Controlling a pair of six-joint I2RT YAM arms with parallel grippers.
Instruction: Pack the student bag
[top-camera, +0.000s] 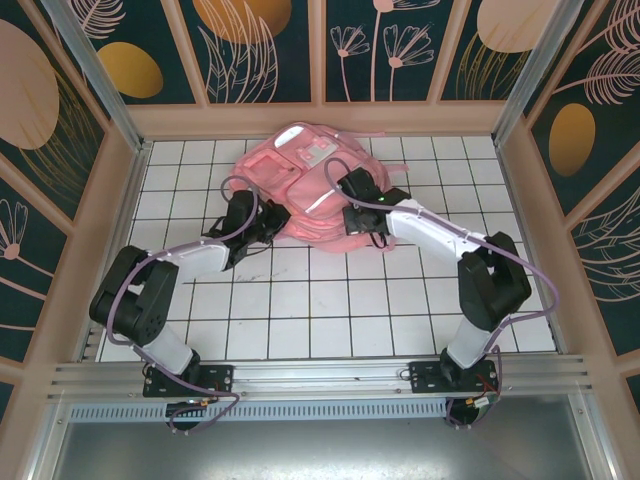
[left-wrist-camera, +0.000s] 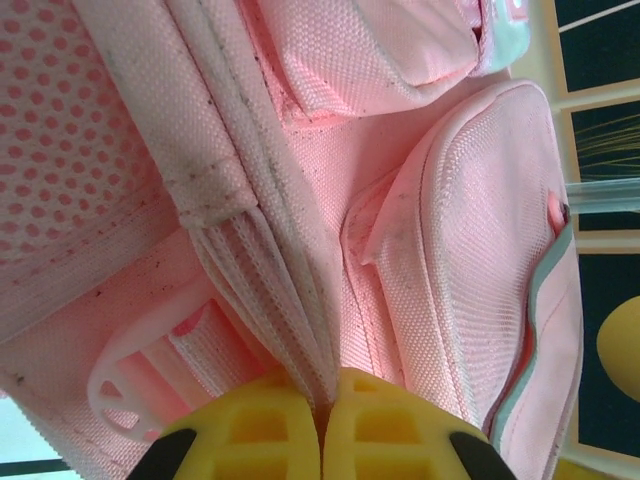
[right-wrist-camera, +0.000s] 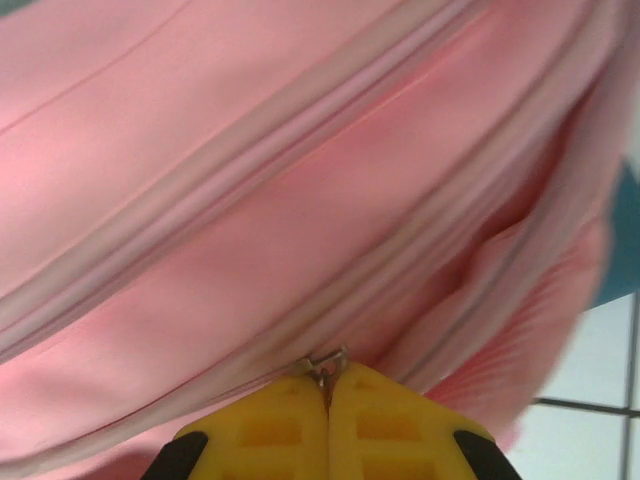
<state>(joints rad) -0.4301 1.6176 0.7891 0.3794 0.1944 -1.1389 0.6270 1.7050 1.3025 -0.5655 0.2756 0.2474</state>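
The student bag (top-camera: 300, 172), a soft pink backpack, lies at the back middle of the white tiled table. My left gripper (top-camera: 268, 226) presses into its left side. In the left wrist view, that gripper (left-wrist-camera: 322, 418) is shut on a ribbed fold of the bag's pink fabric (left-wrist-camera: 290, 330). My right gripper (top-camera: 352, 217) is at the bag's right front edge. The right wrist view has that gripper (right-wrist-camera: 327, 385) shut on a small metal zipper pull (right-wrist-camera: 325, 362), at the end of a zipper line on the bag (right-wrist-camera: 250, 150).
The tiled table (top-camera: 330, 300) stretches bare in front of the bag. A wooden rim and patterned walls (top-camera: 320, 118) close in the back and sides. A pale plastic strap buckle (left-wrist-camera: 115, 390) sits left of my left fingers.
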